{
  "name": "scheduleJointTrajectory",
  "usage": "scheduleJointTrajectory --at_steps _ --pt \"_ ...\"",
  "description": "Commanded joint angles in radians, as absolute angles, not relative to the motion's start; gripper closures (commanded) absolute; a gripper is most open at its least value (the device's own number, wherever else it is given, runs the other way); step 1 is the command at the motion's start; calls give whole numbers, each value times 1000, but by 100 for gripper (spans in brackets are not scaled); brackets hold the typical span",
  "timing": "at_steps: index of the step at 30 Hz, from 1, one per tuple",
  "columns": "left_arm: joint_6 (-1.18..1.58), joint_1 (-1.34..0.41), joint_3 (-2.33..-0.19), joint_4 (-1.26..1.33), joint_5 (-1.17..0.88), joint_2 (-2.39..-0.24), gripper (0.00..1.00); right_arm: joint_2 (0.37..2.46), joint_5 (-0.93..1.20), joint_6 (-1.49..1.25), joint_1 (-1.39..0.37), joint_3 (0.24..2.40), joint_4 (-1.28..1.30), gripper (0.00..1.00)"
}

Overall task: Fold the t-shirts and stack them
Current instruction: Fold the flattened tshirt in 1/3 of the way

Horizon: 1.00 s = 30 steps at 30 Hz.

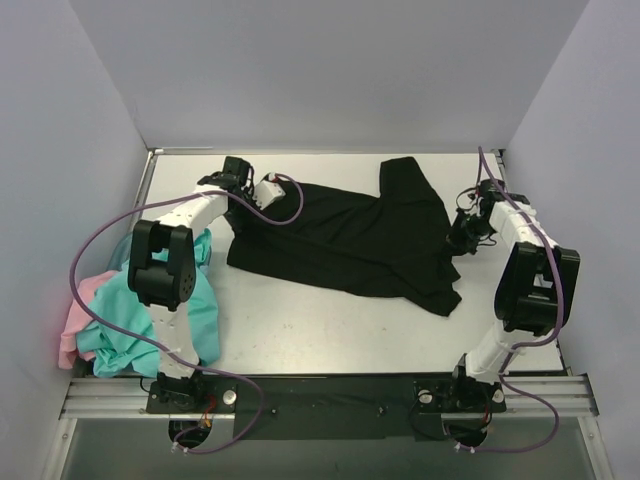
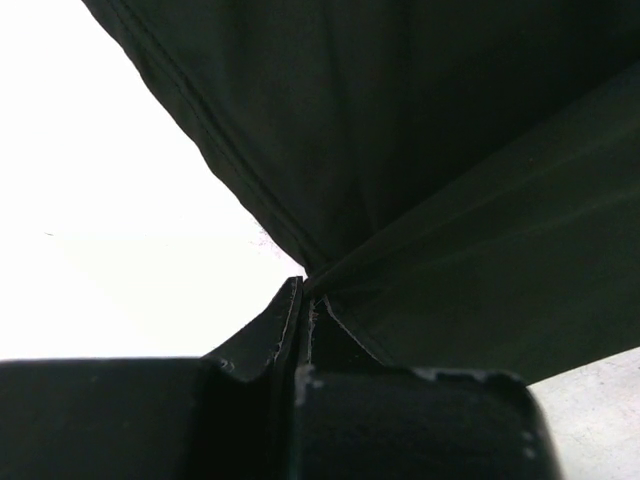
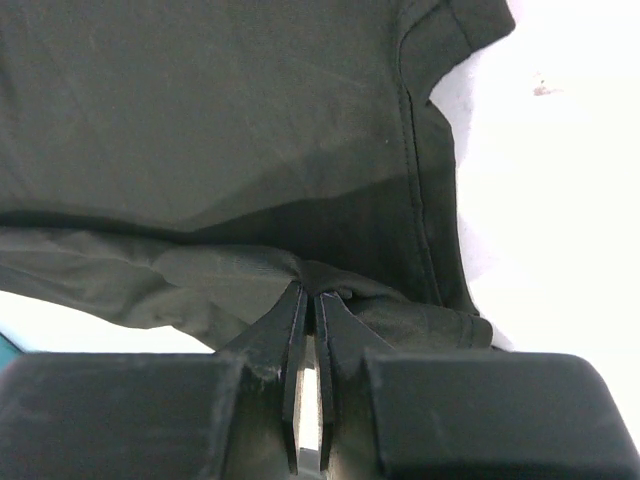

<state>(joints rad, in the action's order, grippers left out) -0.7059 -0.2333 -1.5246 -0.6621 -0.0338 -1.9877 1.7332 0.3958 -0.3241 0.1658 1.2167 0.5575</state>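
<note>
A large black t-shirt (image 1: 345,235) lies spread across the middle of the white table (image 1: 330,340). My left gripper (image 1: 238,192) is at its left edge, shut on a pinch of the black cloth (image 2: 420,180); the hem runs up from the left gripper (image 2: 304,290). My right gripper (image 1: 462,238) is at the shirt's right edge, shut on a bunched fold of the black t-shirt (image 3: 230,130), which gathers at the right gripper (image 3: 311,292). A sleeve (image 3: 455,25) lies at upper right in the right wrist view. Teal t-shirts (image 1: 195,315) and a pink one (image 1: 78,310) lie heaped at the left.
The heap of teal and pink cloth sits under and beside the left arm (image 1: 165,270) at the table's left edge. Grey walls close in the table on the left, back and right. A metal rail (image 1: 330,395) runs along the near edge by the arm bases.
</note>
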Motion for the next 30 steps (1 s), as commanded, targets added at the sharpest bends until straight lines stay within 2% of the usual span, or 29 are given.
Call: scheduleJointTrajectory --at_steps 1,3,4,5,6,7,11,13,15,16,18,22,27,29,30 --pt "-690 -229 -1565 -620 -20 -1980 94 1769 368 -287 144 1272 603 100" --pt "-690 -229 -1569 -611 -11 -1980 88 1778 359 -279 133 1287 604 96" --pt "-690 -229 -1572 -606 -9 -1983 72 1782 350 -276 126 1301 609 90" --pt "-689 -229 -1586 -601 -9 -1988 65 1793 330 -273 123 1310 615 68" --pt "-684 -229 -1594 -601 29 -1991 54 1798 315 -273 117 1337 642 59" --pt "-678 -226 -1620 -600 40 -1996 48 1801 255 -287 115 1353 658 53" --pt "-670 -198 -1696 -601 37 -1976 44 1715 91 -325 127 1364 741 38" --pt "-716 -190 -1691 -639 -35 -1916 44 1637 83 -363 161 1309 759 38" --pt "-791 -198 -1614 -669 -128 -1847 49 1554 104 -402 181 1209 759 39" --pt "-828 -204 -1530 -679 -161 -1826 53 1527 124 -414 184 1133 756 40" --pt "-995 -222 -1406 -730 -235 -1764 54 1467 178 -452 187 1030 735 42" --pt "-1173 -235 -1231 -721 -270 -1717 48 1390 247 -535 189 852 634 43" --pt "-1261 -250 -1138 -612 -255 -1735 40 1434 297 -594 198 736 493 44" --pt "-1279 -261 -1121 -575 -239 -1752 40 1477 308 -601 210 713 465 46" --pt "-1279 -268 -1109 -542 -220 -1761 40 1497 313 -603 215 704 459 52"
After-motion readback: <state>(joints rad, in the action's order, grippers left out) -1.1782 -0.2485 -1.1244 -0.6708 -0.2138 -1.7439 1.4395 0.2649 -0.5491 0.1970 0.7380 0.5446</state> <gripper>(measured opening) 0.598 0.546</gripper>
